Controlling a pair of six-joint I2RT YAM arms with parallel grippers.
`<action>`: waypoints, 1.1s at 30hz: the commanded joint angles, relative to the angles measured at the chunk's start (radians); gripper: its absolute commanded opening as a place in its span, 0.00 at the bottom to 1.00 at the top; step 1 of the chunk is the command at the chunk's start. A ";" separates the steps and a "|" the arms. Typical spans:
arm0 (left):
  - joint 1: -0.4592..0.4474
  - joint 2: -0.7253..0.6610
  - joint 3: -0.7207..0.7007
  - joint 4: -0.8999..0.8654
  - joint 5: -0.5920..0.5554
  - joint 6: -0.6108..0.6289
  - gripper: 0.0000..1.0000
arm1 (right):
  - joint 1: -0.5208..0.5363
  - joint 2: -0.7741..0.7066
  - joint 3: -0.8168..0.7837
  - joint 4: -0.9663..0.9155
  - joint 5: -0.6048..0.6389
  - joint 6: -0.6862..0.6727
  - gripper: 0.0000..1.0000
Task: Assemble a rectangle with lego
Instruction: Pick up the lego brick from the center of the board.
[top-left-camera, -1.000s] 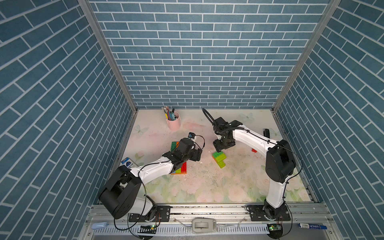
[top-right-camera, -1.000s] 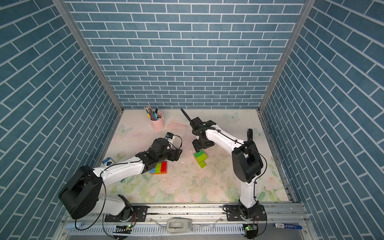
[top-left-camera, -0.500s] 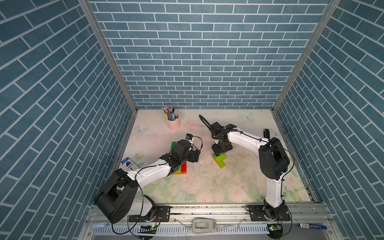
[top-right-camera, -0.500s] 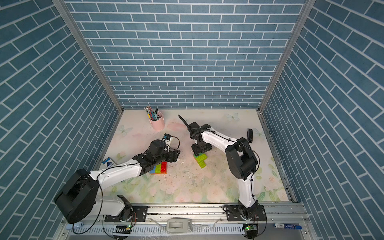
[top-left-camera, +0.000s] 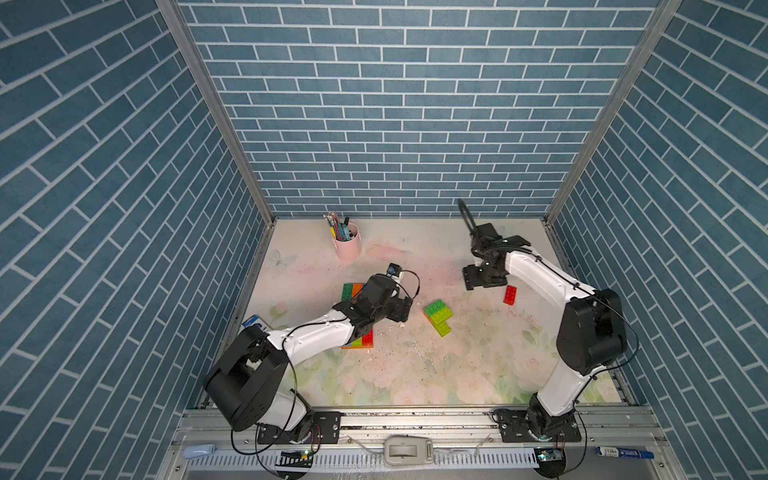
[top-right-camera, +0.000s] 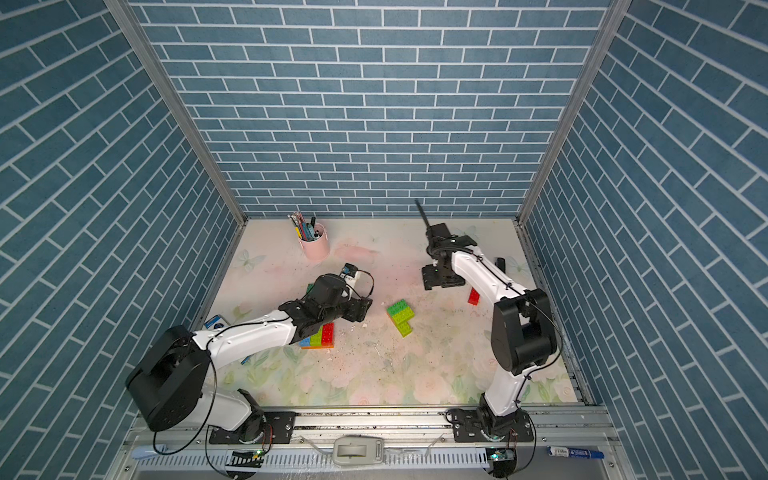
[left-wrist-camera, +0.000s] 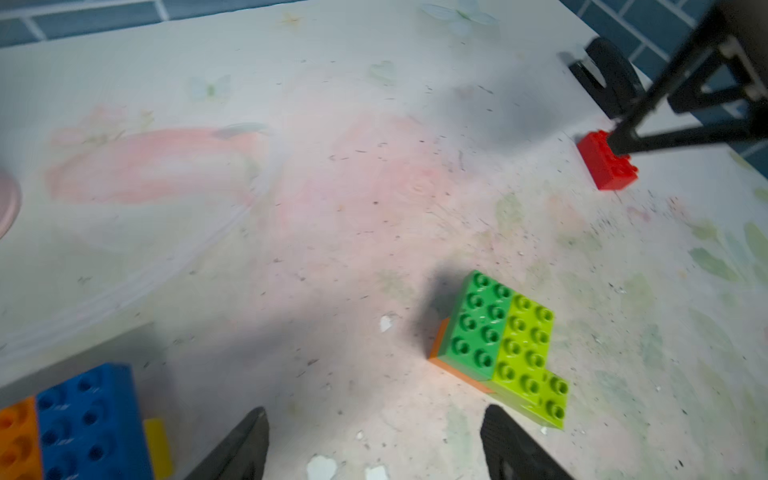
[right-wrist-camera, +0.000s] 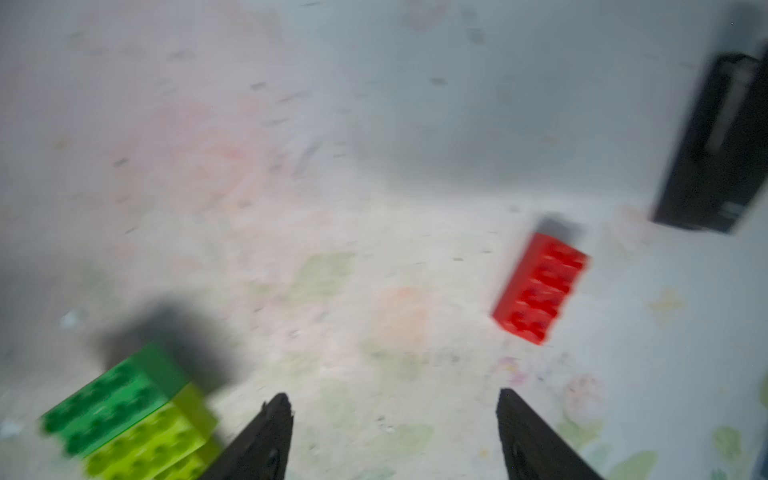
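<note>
A dark green and lime lego cluster on an orange base lies mid-table, apart from both grippers. A single red lego brick lies flat to its right. My right gripper hovers open and empty just left of the red brick. My left gripper stands open and empty, left of the green cluster. A flat multicolour lego slab with blue and orange bricks lies largely hidden under the left arm.
A pink pen cup stands at the back left. A black object lies near the right wall, behind the red brick. A small blue and white item sits by the left wall. Tiled walls enclose three sides.
My right gripper has left the green cluster and swung back and to the right, beside the red brick, with its jaws wider. The left gripper has shifted slightly.
</note>
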 joint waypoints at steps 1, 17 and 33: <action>-0.093 0.069 0.080 -0.061 -0.024 0.076 0.83 | -0.111 -0.026 -0.073 0.050 0.075 0.116 0.80; -0.152 0.100 0.111 -0.060 -0.012 0.063 0.83 | -0.228 0.176 -0.148 0.299 -0.289 0.268 0.66; -0.098 0.138 0.120 0.001 0.080 0.033 0.90 | -0.123 0.094 -0.053 0.038 -0.083 -0.002 0.83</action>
